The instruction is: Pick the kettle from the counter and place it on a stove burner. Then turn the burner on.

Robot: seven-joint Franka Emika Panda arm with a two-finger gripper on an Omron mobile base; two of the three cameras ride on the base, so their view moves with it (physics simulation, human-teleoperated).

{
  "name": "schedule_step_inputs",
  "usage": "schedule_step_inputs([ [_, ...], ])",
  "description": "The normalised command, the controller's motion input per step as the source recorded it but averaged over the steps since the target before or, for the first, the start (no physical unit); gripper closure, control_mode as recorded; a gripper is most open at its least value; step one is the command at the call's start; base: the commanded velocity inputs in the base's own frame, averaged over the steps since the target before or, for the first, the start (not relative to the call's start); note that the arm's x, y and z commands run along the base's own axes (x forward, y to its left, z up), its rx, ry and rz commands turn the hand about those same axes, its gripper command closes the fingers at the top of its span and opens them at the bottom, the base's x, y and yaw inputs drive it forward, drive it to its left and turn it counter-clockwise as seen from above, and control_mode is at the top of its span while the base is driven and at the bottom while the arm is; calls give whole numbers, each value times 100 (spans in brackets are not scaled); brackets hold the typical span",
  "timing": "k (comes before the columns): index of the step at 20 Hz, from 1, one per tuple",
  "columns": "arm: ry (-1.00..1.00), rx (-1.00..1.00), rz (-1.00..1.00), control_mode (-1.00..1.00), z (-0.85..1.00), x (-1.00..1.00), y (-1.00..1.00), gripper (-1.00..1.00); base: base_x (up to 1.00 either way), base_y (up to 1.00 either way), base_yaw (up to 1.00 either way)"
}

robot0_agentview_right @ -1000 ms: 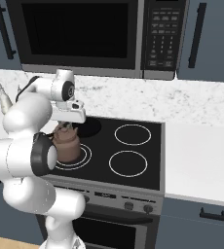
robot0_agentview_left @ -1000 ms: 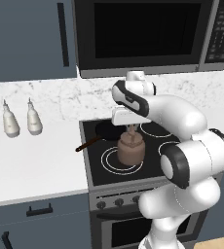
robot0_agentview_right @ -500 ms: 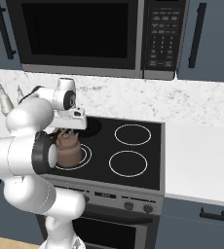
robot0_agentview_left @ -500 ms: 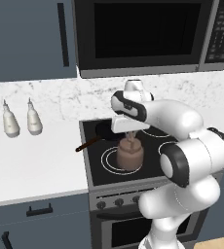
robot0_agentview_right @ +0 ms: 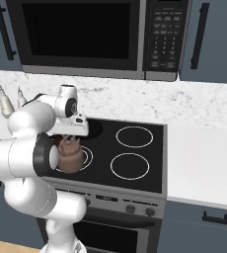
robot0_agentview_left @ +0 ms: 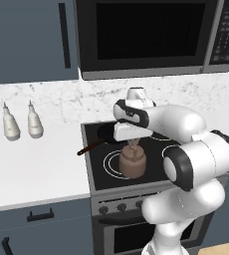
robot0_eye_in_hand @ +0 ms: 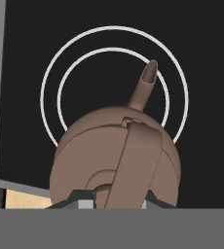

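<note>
Gripper [robot0_agentview_left: 132, 144] clamped on arched handle of kettle [robot0_agentview_left: 132, 163], set off-centre over front edge of front-left burner ring [robot0_agentview_right: 87, 157] of stove; fingertips largely hidden behind handle, kettle's base cut off in hand view.

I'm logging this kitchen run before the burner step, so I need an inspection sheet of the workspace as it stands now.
Surface: black stove top set in the white counter.
Job's things: kettle over the front left burner ring, spout toward the ring's far edge.
Clutter: two white bottles by the backsplash; a dark pan on the rear left burner.
Grippers: gripper shut on the kettle's handle.
Cables: nothing seen.
Surroundings: microwave above, stove knobs below.
</note>
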Motion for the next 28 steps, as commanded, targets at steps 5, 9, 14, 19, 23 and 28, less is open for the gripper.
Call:
schedule_step_inputs([
  [5, 0, 0, 0, -100, 0, 28, 0, 100, 0, 0, 0],
  [9, 0, 0, 0, -100, 0, 31, 0, 100, 0, 0, 0],
  [14, 0, 0, 0, -100, -1, 27, 2, 100, 0, 0, 0],
  [19, 0, 0, 0, -100, -14, 9, 15, 100, 0, 0, 0],
  [23, 0, 0, 0, -100, -14, 6, 15, 100, 0, 0, 0],
  [28, 0, 0, 0, -100, -7, 16, 7, 100, 0, 0, 0],
])
